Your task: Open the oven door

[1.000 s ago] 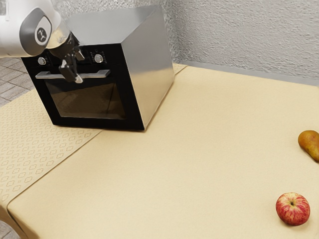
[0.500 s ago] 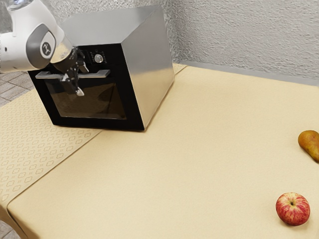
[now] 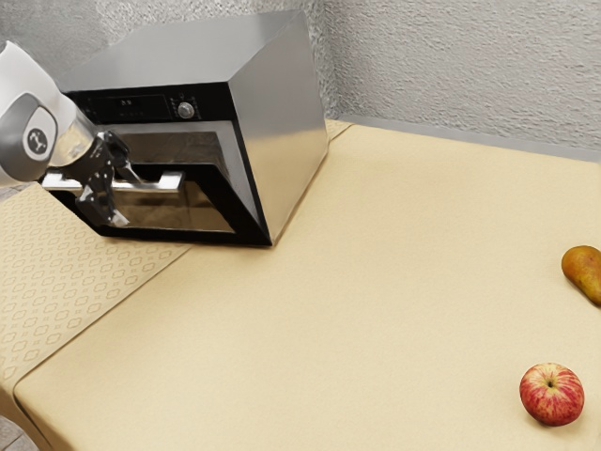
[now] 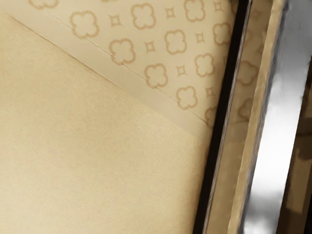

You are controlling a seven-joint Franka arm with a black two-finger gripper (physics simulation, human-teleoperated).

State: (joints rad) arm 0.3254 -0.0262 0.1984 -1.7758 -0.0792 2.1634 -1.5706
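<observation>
Oven door [image 3: 171, 210] is partly open: top edge tipped out from the oven [image 3: 274, 122], bottom edge still by its base, a gap above w/ the inside showing. The silver handle [image 3: 160, 185] runs across the door's upper front; in the wrist view it's a bright bar right by the hand. The pincer [image 3: 121, 198] is at the handle w/ fingers well apart, one above the bar & one below, not clamped on it; hard to tell from this angle, but one finger may be touching it. White arm [image 3: 21, 136] comes in from the ext. view's left. Above the door: dark control panel [image 3: 141, 106] w/ a round knob [image 3: 186, 110]. Oven sits on the surface [image 3: 329, 301], which has a plain, pale yellow covering plus a patterned section [image 3: 89, 277] toward the ext. view's left. Well apart from the oven, toward the ext. view's right: a brownish pear [image 3: 583, 272], partly cut off by the frame edge, & a red-yellow apple [image 3: 552, 395] near it. Rough grey wall [image 3: 451, 75] behind.
</observation>
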